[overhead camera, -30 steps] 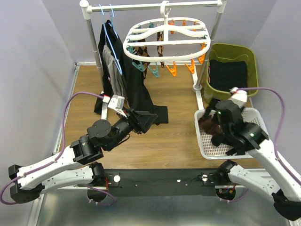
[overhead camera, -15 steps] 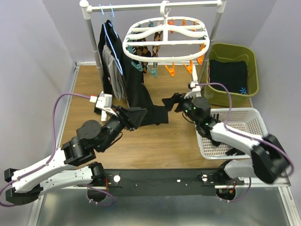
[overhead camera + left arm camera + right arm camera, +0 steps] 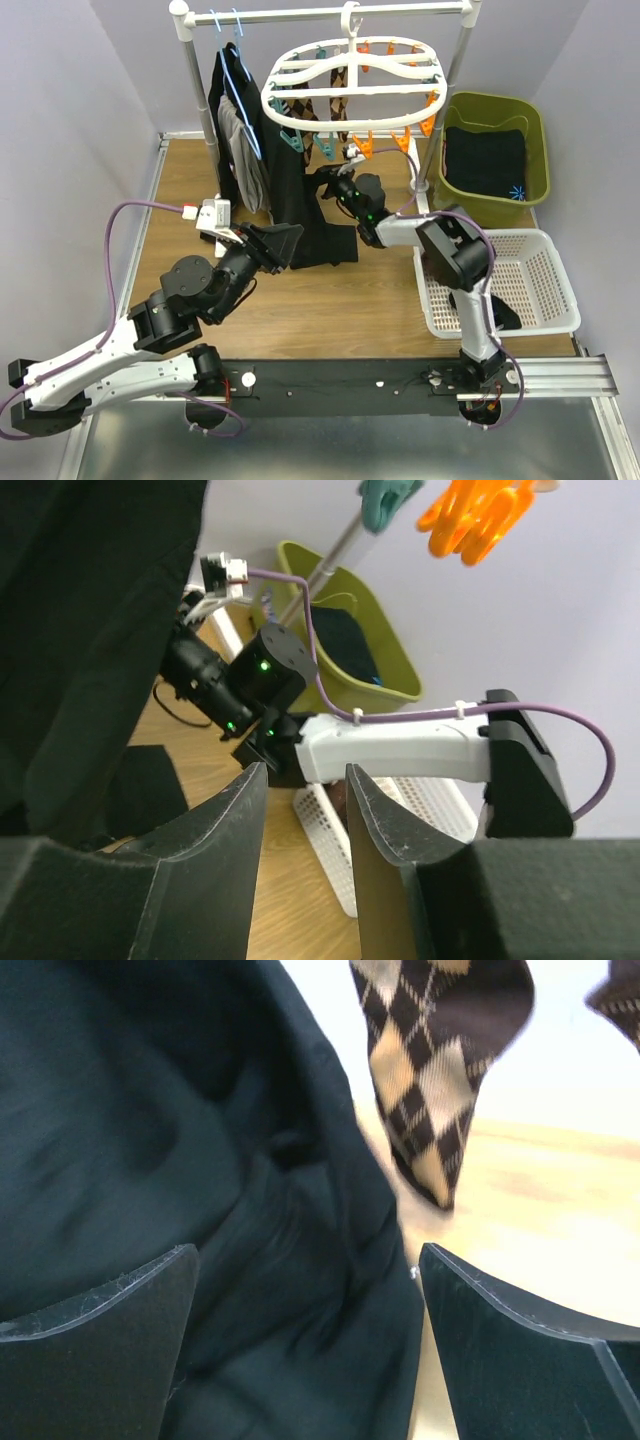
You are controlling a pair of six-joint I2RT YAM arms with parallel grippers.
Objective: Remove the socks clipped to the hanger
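Brown sock (image 3: 435, 1070) w/ top offscreen

Overhead view, wrist views share black garment (image 3: 150, 1160)

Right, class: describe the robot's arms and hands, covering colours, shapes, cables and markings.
Both arms, left arm and right arm, have white links joined by black cylindrical joints. A purple cable loops to each wrist. The left hand and right hand have two flat black fingers. Green lights glow on the right arm's joints.
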